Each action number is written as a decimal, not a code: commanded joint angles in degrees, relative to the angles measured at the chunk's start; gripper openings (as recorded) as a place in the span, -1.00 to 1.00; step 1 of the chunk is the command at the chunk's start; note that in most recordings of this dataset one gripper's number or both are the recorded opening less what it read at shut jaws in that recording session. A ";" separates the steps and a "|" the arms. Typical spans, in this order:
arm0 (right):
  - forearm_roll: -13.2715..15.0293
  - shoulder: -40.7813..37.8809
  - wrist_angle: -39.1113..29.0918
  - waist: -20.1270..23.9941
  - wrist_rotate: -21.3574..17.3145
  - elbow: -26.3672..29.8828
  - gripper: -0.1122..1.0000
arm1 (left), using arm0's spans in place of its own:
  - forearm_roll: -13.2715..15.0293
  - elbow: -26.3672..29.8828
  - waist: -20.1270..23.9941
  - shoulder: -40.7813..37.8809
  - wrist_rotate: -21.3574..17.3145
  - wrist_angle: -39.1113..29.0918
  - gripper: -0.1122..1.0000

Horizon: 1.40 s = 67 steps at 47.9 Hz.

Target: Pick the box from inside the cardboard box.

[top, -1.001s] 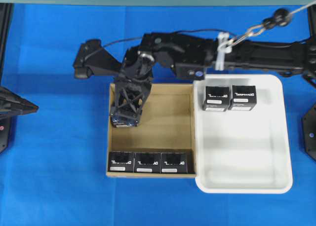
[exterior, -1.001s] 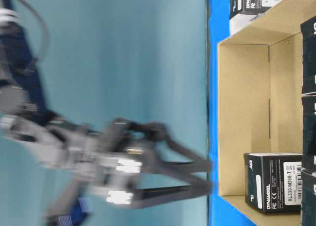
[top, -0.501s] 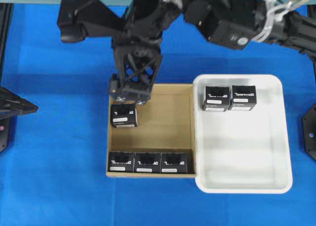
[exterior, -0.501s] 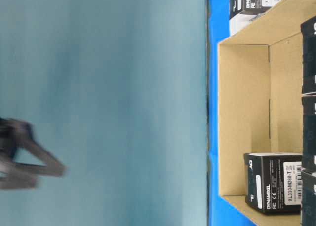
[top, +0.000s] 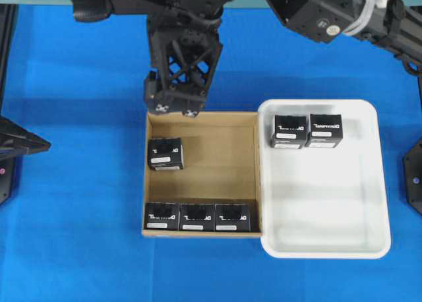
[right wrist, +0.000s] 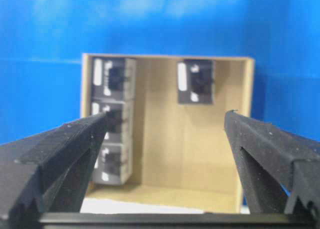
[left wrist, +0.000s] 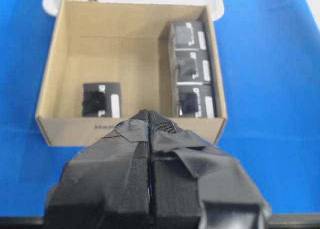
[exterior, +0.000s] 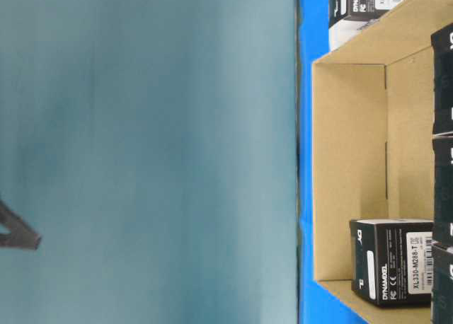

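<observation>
The cardboard box point(top: 227, 160) lies mid-table, brown and low-walled. One black box point(top: 165, 153) with white lettering sits alone by its left wall, seen also in the right wrist view point(right wrist: 196, 81). Three more boxes point(top: 197, 217) line its front wall. My right gripper point(top: 173, 106) hangs high over the carton's back left corner, open and empty, its fingers point(right wrist: 75, 139) wide apart around the view of the carton point(right wrist: 185, 139). My left gripper point(left wrist: 149, 120) is shut and empty, resting at the far left point(top: 39, 144), pointed at the carton point(left wrist: 55, 131).
A white plastic tray point(top: 330, 210) touches the carton's right side, with two black boxes point(top: 307, 130) at its back. Blue cloth covers the table. The right arm point(top: 316, 12) spans the back of the scene. The table-level view shows the carton wall point(exterior: 350, 161) and a box point(exterior: 393, 260).
My right gripper has risen from the lone box by the carton's left wall and drawn back, still open. The box stays on the carton floor. The left arm has not moved.
</observation>
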<state>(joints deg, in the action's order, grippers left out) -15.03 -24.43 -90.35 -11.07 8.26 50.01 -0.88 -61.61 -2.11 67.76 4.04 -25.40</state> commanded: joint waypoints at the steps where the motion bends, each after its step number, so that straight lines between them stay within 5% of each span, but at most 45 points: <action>1: 0.88 0.70 0.35 0.00 0.18 -2.11 0.99 | -0.09 1.76 -0.18 -0.35 0.09 0.44 -0.93; 22: 3.16 0.79 15.73 0.26 3.34 -20.83 0.99 | -0.09 1.76 -0.18 -0.35 0.09 0.44 -0.93; 39: 3.16 0.26 24.70 1.67 4.57 -30.67 0.99 | -0.09 1.76 -0.18 -0.35 0.00 0.53 -0.93; 53: 6.59 -1.85 31.99 3.69 4.31 -35.42 0.99 | -0.09 2.11 -0.18 -0.44 0.09 0.44 -0.93; 67: 6.86 -3.96 33.13 4.22 4.31 -35.68 0.99 | -0.09 2.11 -0.09 -0.53 0.00 0.44 -0.93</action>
<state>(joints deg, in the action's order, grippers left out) -8.26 -27.86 -57.66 -7.03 12.39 14.24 -0.88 -61.08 -2.20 67.76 4.04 -25.40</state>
